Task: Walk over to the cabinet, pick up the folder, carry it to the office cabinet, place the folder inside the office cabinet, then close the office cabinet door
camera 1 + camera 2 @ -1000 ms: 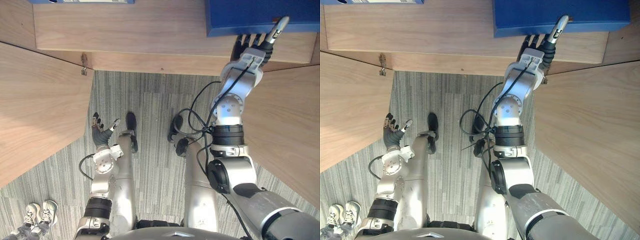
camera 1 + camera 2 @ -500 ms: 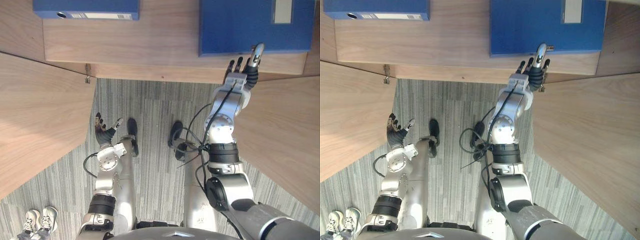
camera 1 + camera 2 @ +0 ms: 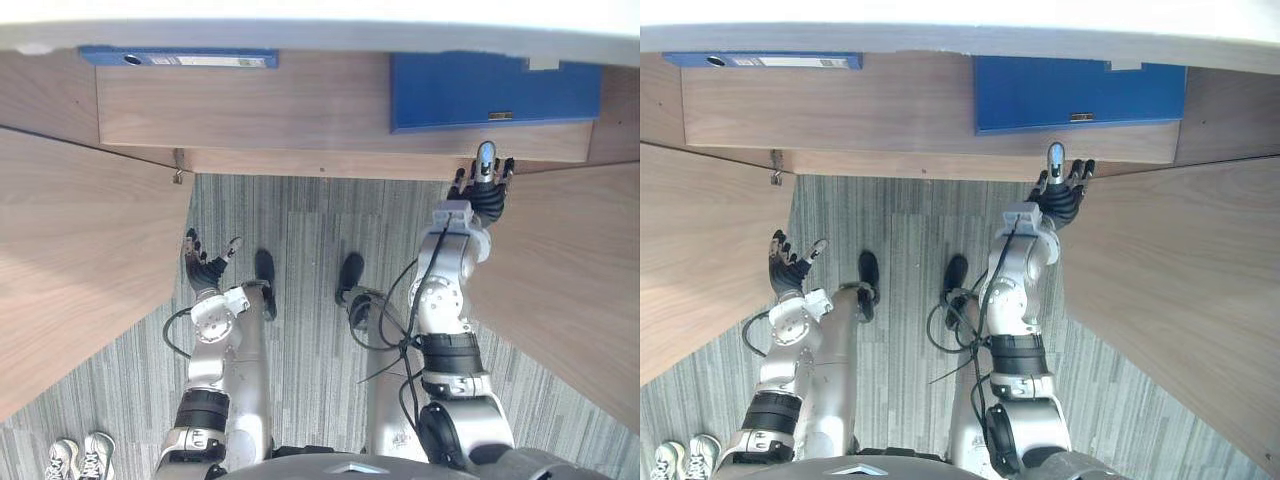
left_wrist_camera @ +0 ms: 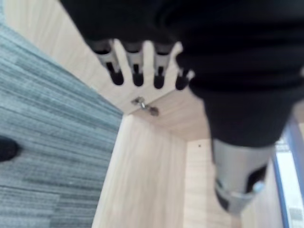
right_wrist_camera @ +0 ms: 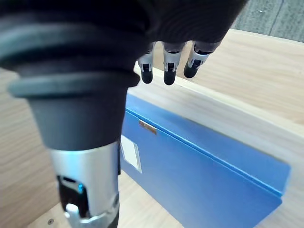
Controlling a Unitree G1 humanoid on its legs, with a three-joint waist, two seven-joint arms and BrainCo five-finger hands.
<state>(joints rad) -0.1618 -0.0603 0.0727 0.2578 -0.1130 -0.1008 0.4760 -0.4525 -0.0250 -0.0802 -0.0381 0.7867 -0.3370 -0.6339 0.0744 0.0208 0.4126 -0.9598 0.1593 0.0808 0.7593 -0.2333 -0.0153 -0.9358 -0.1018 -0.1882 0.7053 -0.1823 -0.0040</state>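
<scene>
Stretching below the office cabinet's wooden shelf [image 3: 300, 110] is a grey striped carpet [image 3: 300, 260], with a pale white top [image 3: 300, 30] running above the shelf. Two wooden doors stand swung open from the shelf's front corners, the left door [image 3: 80, 260] and the right door [image 3: 570, 270], and a small metal hinge [image 3: 178, 170] shows at the shelf's left front corner. The blue folder [image 3: 490, 90] lies flat on the right part of the shelf, set back from its front edge and touched by neither hand. A second blue folder [image 3: 180, 60] lies at the back left of the shelf. A person's pale shoes [image 3: 75, 458] stand on the carpet far out from the shelf, beyond the left door. The right hand [image 3: 485, 190] hovers just in front of the shelf's front edge, below the folder, its fingers [image 5: 165, 61] straight and slightly apart, the thumb held away from them, holding nothing. The left hand [image 3: 205, 265] hangs well out from the shelf over the carpet beside the left door, its fingers [image 4: 135, 64] relaxed and spread, empty.
</scene>
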